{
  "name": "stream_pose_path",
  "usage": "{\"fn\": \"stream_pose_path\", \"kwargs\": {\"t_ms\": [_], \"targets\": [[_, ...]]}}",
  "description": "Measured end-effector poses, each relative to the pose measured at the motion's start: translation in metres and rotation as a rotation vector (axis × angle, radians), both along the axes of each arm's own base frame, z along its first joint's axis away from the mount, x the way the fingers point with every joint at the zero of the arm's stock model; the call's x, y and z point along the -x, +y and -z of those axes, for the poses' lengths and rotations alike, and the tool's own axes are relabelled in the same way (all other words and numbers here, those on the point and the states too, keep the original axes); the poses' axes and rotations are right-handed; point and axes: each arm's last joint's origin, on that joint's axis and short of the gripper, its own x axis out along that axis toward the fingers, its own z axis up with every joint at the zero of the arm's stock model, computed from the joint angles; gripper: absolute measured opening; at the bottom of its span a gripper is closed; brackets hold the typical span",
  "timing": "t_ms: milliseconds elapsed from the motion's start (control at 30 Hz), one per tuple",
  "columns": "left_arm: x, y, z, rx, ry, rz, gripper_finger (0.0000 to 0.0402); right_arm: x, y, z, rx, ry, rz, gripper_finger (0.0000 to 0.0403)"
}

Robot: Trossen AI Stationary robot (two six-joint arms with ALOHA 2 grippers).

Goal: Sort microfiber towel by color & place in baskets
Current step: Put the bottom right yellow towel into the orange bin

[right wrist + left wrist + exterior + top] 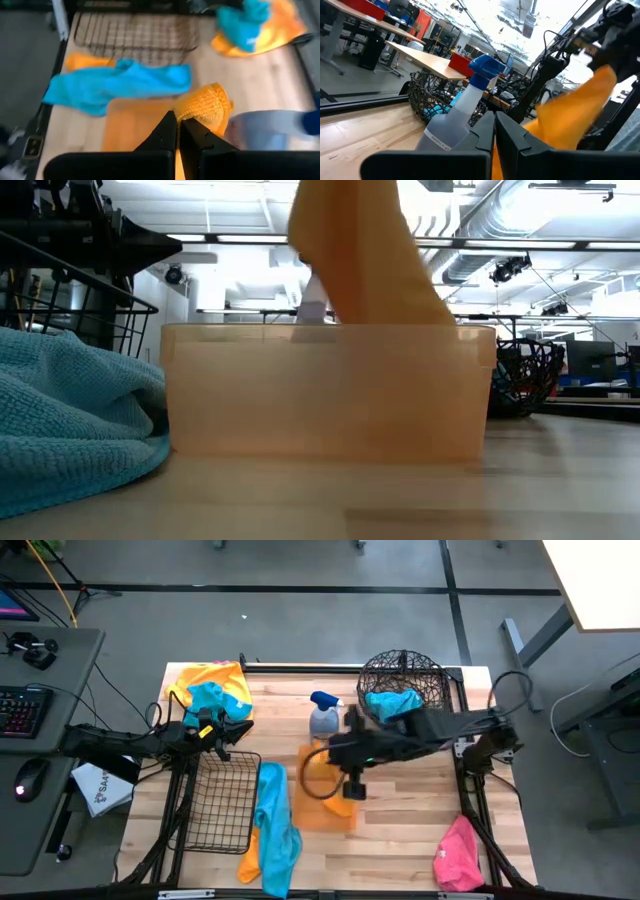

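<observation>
Right gripper [177, 131] pinched shut on orange microfiber towel [202, 105], which hangs long axis vertical, tail pointing straight down into translucent orange rectangular plastic bin [325, 395] directly beneath (release looks like a plain drop); left gripper [494, 132], closed and empty, waits farther off beside black wire-grid basket [222, 802].

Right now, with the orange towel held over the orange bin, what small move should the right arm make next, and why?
Probably lower a little, then open. The right gripper is shut on the orange towel, which hangs above the orange bin, its lower end apparently just inside the rim, so a release should drop it in.
</observation>
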Motion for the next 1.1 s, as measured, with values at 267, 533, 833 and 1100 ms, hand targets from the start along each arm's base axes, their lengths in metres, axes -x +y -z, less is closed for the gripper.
{"fn": "stream_pose_path", "kwargs": {"t_ms": [267, 533, 833, 1100], "targets": [[0.000, 0.000, 0.000, 0.000, 0.000, 0.000, 0.0003, -0.056, 0.022, 0.084, -0.057, 0.260, -0.181, 0.0000], [0.000, 0.000, 0.000, 0.000, 0.000, 0.000, 0.0003, -0.074, 0.024, 0.158, -0.010, 0.538, -0.233, 0.0000], [0.000, 0.000, 0.000, 0.000, 0.000, 0.000, 0.0003, -0.064, -0.005, 0.191, -0.123, 0.516, -0.088, 0.0003], [0.000, 0.000, 0.000, 0.000, 0.000, 0.000, 0.0003, -0.048, -0.014, 0.169, -0.206, 0.477, -0.008, 0.0081]]}}
